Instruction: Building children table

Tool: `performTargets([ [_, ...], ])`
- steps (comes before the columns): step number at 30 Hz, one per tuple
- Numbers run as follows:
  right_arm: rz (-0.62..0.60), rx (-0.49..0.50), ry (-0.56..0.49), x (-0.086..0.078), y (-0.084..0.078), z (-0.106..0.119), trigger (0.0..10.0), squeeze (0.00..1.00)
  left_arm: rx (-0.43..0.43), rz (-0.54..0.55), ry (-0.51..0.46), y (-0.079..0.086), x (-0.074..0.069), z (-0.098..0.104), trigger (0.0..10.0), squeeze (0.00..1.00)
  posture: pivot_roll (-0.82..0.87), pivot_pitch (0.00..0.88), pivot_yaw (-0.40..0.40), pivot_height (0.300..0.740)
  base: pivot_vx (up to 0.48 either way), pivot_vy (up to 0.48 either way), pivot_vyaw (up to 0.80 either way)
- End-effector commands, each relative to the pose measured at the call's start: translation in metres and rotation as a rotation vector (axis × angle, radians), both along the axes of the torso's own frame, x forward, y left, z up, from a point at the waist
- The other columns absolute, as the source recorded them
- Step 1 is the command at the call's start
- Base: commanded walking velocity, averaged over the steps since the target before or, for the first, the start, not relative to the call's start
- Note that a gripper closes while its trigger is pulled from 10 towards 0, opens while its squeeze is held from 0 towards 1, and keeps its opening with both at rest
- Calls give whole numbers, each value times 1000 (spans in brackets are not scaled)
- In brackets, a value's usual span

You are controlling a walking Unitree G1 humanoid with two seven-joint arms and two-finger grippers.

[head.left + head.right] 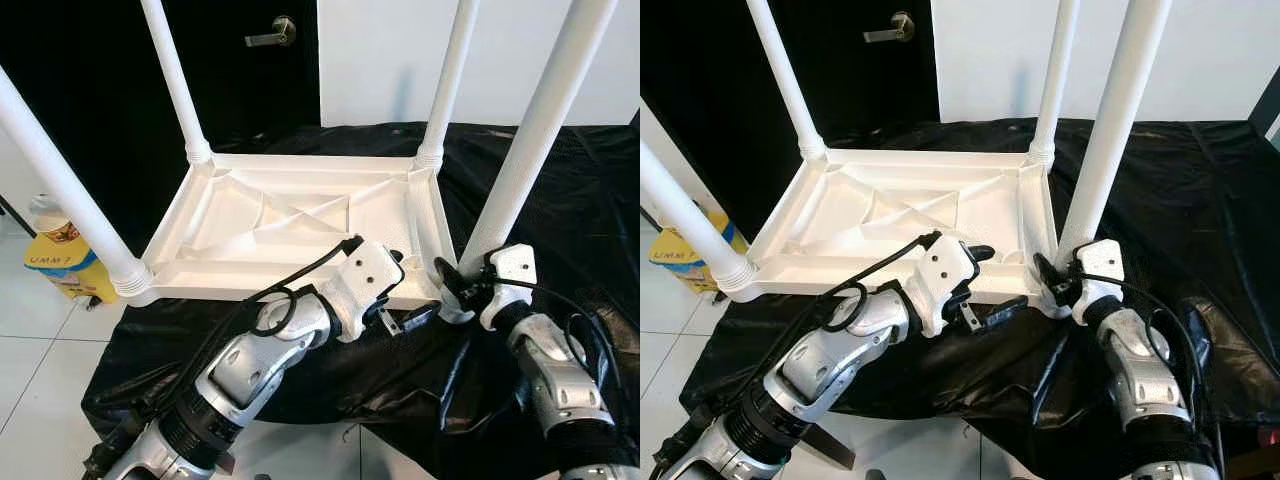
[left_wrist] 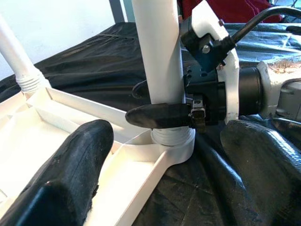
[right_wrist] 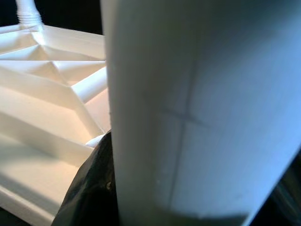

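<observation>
Upside down, the white plastic table top (image 1: 290, 225) lies on a black sheet (image 1: 560, 190) that covers the work surface, its ribbed underside facing up; four white legs stand in its corner sockets, and the near right leg (image 1: 530, 130) is the one being handled; the right gripper (image 1: 452, 283) is clamped around that leg just above its threaded base, one black finger (image 2: 157, 115) crossing the front of the tube; the left gripper (image 1: 392, 300) hovers at the near right edge of the top with its fingers spread apart, holding nothing; beyond stand a black door (image 1: 100, 90) with a lever handle (image 1: 272, 35) and a white wall (image 1: 400, 60); a yellow bag (image 1: 65, 262) sits on the pale tiled floor (image 1: 40, 370) at the left.
</observation>
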State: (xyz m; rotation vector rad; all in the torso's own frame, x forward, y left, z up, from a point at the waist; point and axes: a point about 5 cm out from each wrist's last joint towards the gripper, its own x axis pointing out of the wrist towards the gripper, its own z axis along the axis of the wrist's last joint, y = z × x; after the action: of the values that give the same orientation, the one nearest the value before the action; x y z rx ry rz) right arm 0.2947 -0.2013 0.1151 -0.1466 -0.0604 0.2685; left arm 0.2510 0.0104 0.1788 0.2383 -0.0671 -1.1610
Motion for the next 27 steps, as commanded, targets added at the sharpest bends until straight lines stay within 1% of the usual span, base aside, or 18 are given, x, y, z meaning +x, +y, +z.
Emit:
performTargets([
  [1, -60, -19, 93, -4, 0, -19, 10000, 0, 21, -63, 16, 1, -4, -2, 10000, 0, -22, 19, 21, 740, 0, 0, 0],
  [4, -130, 20, 105, -6, 7, -21, 10000, 0, 24, -70, 16, 0, -4, -2, 10000, 0, -20, 15, 23, 740, 0, 0, 0],
  [6, -130, 20, 105, -6, 7, -21, 10000, 0, 24, -70, 16, 0, -4, -2, 10000, 0, -20, 15, 23, 740, 0, 0, 0],
  [8, -175, 42, 98, -8, 15, -21, 10000, 0, 28, -75, 17, 0, -4, -2, 10000, 0, -17, 8, 19, 740, 0, 0, 0],
  [9, -175, 42, 98, -8, 15, -21, 10000, 0, 28, -75, 17, 0, -4, -2, 10000, 0, -17, 8, 19, 740, 0, 0, 0],
  [10, -214, 65, 102, -10, 19, -22, 10000, 0, 29, -76, 15, 0, -4, -2, 10000, 0, -16, 5, 18, 740, 0, 0, 0],
  [11, -214, 65, 102, -10, 19, -22, 10000, 0, 29, -76, 15, 0, -4, -2, 10000, 0, -16, 5, 18, 740, 0, 0, 0],
  [12, -269, 93, 109, -12, 23, -22, 10000, 0, 31, -75, 12, 0, -3, -2, 10000, 0, -12, 0, 13, 740, 0, 0, 0],
  [15, -286, 100, 111, -12, 25, -22, 10000, 0, 31, -74, 11, 0, -3, -2, 10000, 0, -12, 0, 13, 740, 0, 0, 0],
  [16, -317, 116, 103, -13, 28, -21, 10000, 0, 30, -72, 9, 0, -2, -2, 10000, 0, -10, 0, 8, 740, 0, 0, 0],
  [17, -317, 116, 103, -13, 28, -21, 10000, 0, 30, -72, 9, 0, -2, -2, 10000, 0, -10, 0, 8, 740, 0, 0, 0],
  [18, -365, 138, 89, -15, 32, -20, 10000, 0, 28, -70, 8, 0, -2, -2, 10000, 0, -9, 0, 5, 740, 0, 0, 0],
  [19, -365, 138, 89, -15, 32, -20, 10000, 0, 28, -70, 8, 0, -2, -2, 10000, 0, -9, 0, 5, 740, 0, 0, 0],
  [20, -410, 155, 79, -16, 36, -18, 10000, 0, 26, -67, 8, 0, -1, -2, 10000, 0, -7, 0, 3, 740, 0, 0, 0],
  [21, -429, 173, 80, -17, 41, -17, 10000, 0, 25, -65, 8, 0, -1, -1, 10000, 0, -6, 0, 3, 740, 0, 0, 0],
  [22, -429, 173, 80, -17, 41, -17, 10000, 0, 25, -65, 8, 0, -1, -1, 10000, 0, -6, 0, 3, 740, 0, 0, 0],
  [24, -415, 177, 83, -18, 51, -17, 10000, 0, 25, -62, 7, 0, 0, -1, 10000, 0, -5, 0, 5, 740, 0, 0, 0],
  [27, -409, 174, 85, -19, 53, -16, 10000, 0, 27, -62, 3, 0, -1, -1, 10000, 0, -4, 0, 6, 740, 0, 0, 0],
])
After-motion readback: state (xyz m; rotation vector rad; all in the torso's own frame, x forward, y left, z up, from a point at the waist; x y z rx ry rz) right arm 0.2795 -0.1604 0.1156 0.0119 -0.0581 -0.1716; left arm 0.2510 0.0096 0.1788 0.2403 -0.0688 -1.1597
